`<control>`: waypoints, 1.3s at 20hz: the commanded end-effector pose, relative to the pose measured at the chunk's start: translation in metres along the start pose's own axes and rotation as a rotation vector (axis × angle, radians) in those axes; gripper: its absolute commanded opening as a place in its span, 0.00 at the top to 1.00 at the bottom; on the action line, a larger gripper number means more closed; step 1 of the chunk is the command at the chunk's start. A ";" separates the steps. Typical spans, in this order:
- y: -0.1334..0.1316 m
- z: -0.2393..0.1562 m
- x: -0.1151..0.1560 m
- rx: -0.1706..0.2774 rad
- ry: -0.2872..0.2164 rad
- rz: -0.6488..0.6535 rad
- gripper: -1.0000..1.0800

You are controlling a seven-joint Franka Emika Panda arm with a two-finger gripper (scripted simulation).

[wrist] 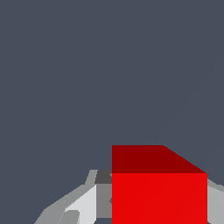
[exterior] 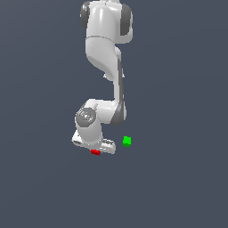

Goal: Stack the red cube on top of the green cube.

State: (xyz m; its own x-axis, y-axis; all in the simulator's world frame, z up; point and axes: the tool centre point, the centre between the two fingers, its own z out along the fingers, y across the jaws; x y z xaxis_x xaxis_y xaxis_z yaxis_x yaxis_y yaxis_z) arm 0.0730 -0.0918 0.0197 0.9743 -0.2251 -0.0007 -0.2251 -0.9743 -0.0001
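The red cube (exterior: 95, 152) shows just under the white hand, a small way toward the exterior view's left of the green cube (exterior: 127, 141). My gripper (exterior: 95, 150) is down low around the red cube. In the wrist view the red cube (wrist: 159, 197) fills the space between the grey fingers (wrist: 103, 197), which press against both of its sides with no gap showing. The green cube is out of the wrist view. It stands alone on the floor, apart from the hand.
The white arm (exterior: 107, 53) rises from the hand up to the top of the exterior view. A plain dark grey floor (exterior: 178, 178) surrounds both cubes.
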 end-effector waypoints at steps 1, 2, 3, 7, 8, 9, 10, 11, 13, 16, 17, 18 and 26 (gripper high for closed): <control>0.000 0.000 0.000 0.000 0.001 0.000 1.00; 0.000 0.000 0.000 0.000 0.001 0.000 1.00; 0.000 0.000 0.000 0.000 0.001 0.000 1.00; 0.000 0.000 0.000 0.000 0.001 0.000 1.00; 0.000 0.000 0.000 0.000 0.000 0.000 1.00; 0.000 0.000 0.000 0.000 0.000 0.000 1.00; 0.000 -0.001 0.000 0.000 0.000 0.000 1.00; 0.000 -0.003 0.000 0.000 0.000 0.000 1.00; 0.000 -0.007 0.000 0.000 0.000 0.000 1.00; 0.000 -0.020 -0.001 0.000 0.000 0.000 1.00; 0.000 -0.026 -0.001 0.000 0.000 0.000 1.00; 0.000 -0.032 -0.001 0.000 0.000 0.000 1.00; 0.000 -0.086 -0.002 0.000 0.001 0.000 1.00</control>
State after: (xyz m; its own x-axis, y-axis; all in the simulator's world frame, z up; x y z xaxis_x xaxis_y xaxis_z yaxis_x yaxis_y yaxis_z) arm 0.0719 -0.0914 0.0973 0.9744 -0.2250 0.0004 -0.2250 -0.9744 -0.0002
